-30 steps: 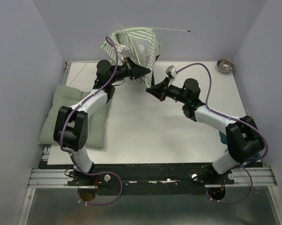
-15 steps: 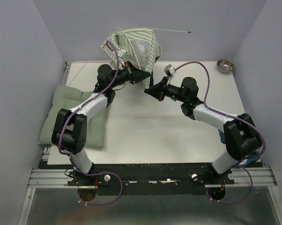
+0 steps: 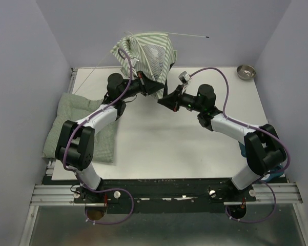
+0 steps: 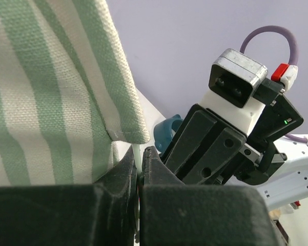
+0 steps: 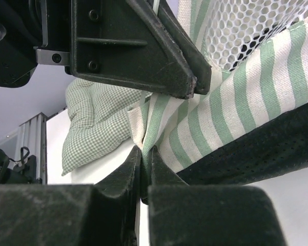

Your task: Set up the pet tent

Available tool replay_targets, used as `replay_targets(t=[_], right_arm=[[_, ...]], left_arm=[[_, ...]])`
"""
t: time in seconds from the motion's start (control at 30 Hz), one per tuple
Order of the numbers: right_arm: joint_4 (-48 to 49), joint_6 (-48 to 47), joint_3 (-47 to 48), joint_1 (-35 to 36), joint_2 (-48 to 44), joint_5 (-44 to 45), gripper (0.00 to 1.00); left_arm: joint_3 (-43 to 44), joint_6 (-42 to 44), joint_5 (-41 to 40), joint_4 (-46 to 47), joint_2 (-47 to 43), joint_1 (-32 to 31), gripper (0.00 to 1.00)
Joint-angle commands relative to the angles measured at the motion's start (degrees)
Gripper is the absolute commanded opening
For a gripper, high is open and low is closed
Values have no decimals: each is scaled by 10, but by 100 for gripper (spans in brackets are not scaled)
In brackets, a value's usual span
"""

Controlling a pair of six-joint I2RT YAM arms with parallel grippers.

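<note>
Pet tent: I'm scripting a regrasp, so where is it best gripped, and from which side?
On the pet tent, probably the striped hem under the mesh window, approached from the near, arm-facing side. Fabric there hangs in a thin fold that fits between fingers, unlike the thin pole. The left claw and right claw both appear to pinch it there.

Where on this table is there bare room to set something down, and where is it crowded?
Bare: the table middle, from the checked cushion across to the right arm; also the far right strip beside the metal bowl. Crowded: far centre, where the left pincer and right pincer clamp the pet tent.
</note>
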Motion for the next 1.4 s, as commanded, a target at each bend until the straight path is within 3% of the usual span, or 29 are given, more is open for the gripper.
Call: replay_targets(t=[0.0,0.33,0.73,0.87,0.97,1.03,1.07,1.13,1.2,1.27,1.37], right_arm=[[-39,40,13,14,-9,-68,15],[-20,61,37,14,12,-60,40],[-29,40,71,17,40,-10,32],[-31,48,83,17,48,-9,21],[-31,48,85,17,49,-13,1],[-33,49,77,17,44,-11,1],[-33,48,72,16,39,-6,1],[-38,49,53,13,28,9,1],[-46,50,41,7,20,18,1],[-47,45,30,4,13,12,1],[-39,42,16,4,10,-10,1]], left_arm=[[-12,44,-58,3,-15,14,0],[-18,40,-63,12,-13,11,0],[-15,45,-58,5,-8,6,0],[-19,50,-58,-3,-9,5,0],[-16,58,-62,-15,-11,5,0],[-1,71,-62,-43,-11,5,0],[8,83,-63,-71,-14,7,6],[15,110,-73,-113,-30,13,37],[10,117,-88,-152,-51,26,58],[-4,112,-99,-153,-75,39,66],[-14,98,-114,-129,-92,47,67]])
